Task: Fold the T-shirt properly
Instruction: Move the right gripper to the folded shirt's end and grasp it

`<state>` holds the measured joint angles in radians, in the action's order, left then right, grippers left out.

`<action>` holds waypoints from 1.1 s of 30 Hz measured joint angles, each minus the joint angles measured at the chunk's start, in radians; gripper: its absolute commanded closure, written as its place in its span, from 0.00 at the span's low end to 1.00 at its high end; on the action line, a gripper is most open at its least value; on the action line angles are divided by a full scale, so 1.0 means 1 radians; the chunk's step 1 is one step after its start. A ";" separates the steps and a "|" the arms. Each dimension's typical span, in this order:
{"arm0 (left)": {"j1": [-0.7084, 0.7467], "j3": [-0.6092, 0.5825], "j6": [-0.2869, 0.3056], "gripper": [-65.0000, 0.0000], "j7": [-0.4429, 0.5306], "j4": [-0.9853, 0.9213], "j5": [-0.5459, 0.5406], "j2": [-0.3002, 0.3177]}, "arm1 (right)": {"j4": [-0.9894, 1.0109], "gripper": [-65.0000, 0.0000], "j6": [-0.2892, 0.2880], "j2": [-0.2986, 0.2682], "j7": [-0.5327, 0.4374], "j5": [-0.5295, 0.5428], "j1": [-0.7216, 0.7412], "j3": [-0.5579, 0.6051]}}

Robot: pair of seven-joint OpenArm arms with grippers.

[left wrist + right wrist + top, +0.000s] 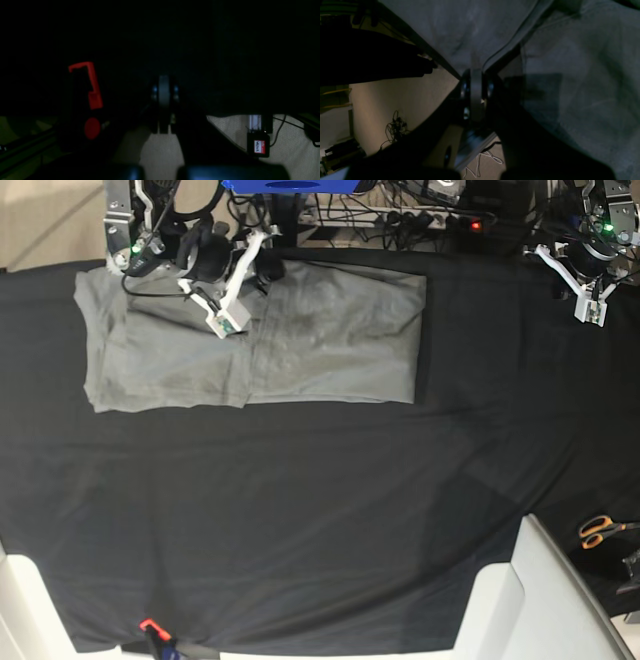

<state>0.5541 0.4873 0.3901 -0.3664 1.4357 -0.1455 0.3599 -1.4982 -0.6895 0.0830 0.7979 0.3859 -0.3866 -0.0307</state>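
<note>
While the grey T-shirt (250, 340) lies spread flat across the upper left of the base view, on the black table cloth (320, 510), the right gripper (262, 272) sits over its top edge. From the right wrist view, that gripper's jaws are clamped together with a fold of grey cloth (475, 62) running straight down into them, so it is pinching the shirt's edge. A darker seam or hem curves off towards the upper right of that frame. The shirt looks already folded into a wide rectangle, with one layer overlapping at the left half and a vertical crease near the middle.

Over at the upper right of the base view, the left gripper (590, 305) hangs well apart from the shirt, above bare black cloth. Its wrist view is very dark, but the fingers (163, 92) appear pressed together with nothing between them. A pair of orange-handled scissors (598, 530) lies at the right edge of the base view, beside a white panel (540, 600).
</note>
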 measured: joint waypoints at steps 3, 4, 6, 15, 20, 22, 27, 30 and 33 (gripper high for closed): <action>0.000 0.000 0.000 1.00 0.000 0.000 0.000 0.000 | 0.000 0.99 0.000 0.000 0.000 0.000 -0.003 0.000; 0.000 0.000 0.000 1.00 0.000 0.000 0.000 0.000 | -0.005 0.99 0.000 0.000 0.002 -0.002 -0.005 0.000; 0.000 0.000 0.000 1.00 0.000 0.000 0.000 0.000 | -0.034 0.99 0.000 0.000 0.007 -0.003 -0.014 -0.002; 0.000 0.000 0.000 1.00 0.000 0.000 0.000 0.000 | -0.091 0.99 0.053 -0.003 0.041 0.000 -0.026 -0.002; 0.000 0.000 0.000 1.00 0.000 -0.001 0.000 0.000 | -0.092 0.99 0.097 -0.026 0.037 0.004 -0.026 -0.004; -0.003 0.000 0.001 1.00 0.004 -0.021 -0.001 0.001 | -0.092 0.99 0.097 -0.025 0.037 0.003 -0.026 -0.005; 0.000 0.000 0.000 1.00 0.001 -0.066 0.007 0.003 | -0.092 0.99 0.096 -0.025 0.037 0.003 -0.024 -0.004; -0.006 0.000 0.000 1.00 0.005 -0.066 0.003 0.003 | -0.092 0.99 0.096 -0.025 0.037 0.003 -0.024 -0.004; -0.004 0.000 0.000 1.00 0.005 -0.065 0.004 0.003 | -0.092 0.99 0.142 -0.025 0.037 0.003 -0.023 -0.004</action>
<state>0.5503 0.4877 0.3901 -0.3618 1.3705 -0.1417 0.3634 -1.5906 -0.5476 0.0582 0.8349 0.3889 -0.4095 -0.0349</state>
